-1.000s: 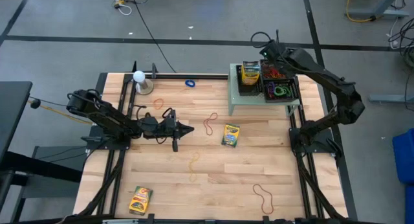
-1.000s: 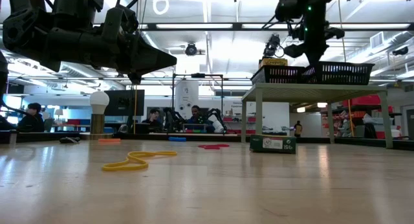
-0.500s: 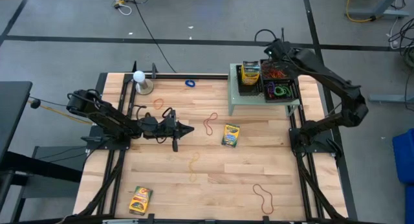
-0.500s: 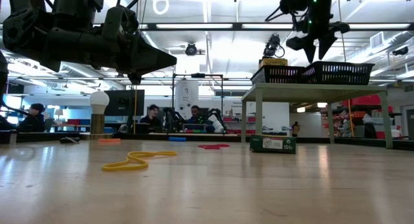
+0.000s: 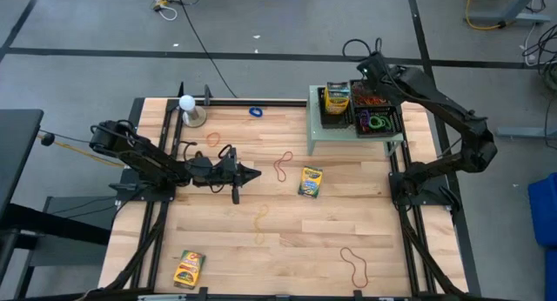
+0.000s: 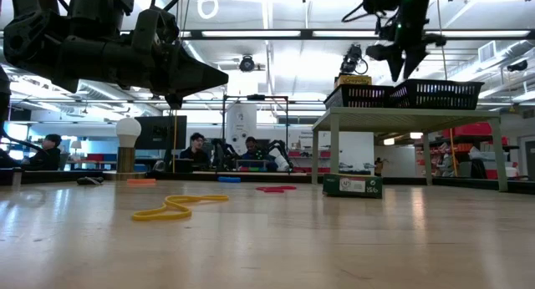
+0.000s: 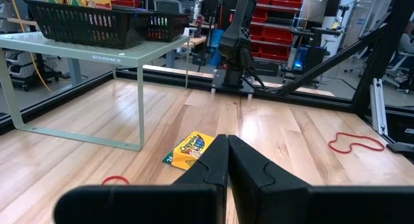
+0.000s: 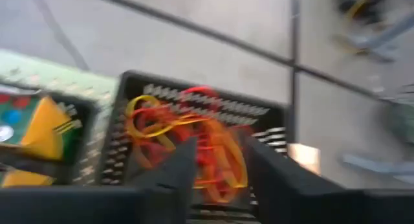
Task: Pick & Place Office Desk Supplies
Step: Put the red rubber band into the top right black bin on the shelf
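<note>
Right gripper (image 6: pixel 399 70) risen above rubber-band basket (image 5: pixel 376 110), jaws apart, left gripper (image 5: pixel 252 172) unmoved, jaws together

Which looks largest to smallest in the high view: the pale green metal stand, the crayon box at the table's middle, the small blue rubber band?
1. Pale green metal stand, clearly the largest.
2. Yellow-green crayon box at the table's middle.
3. Small blue rubber band, the smallest.
</note>
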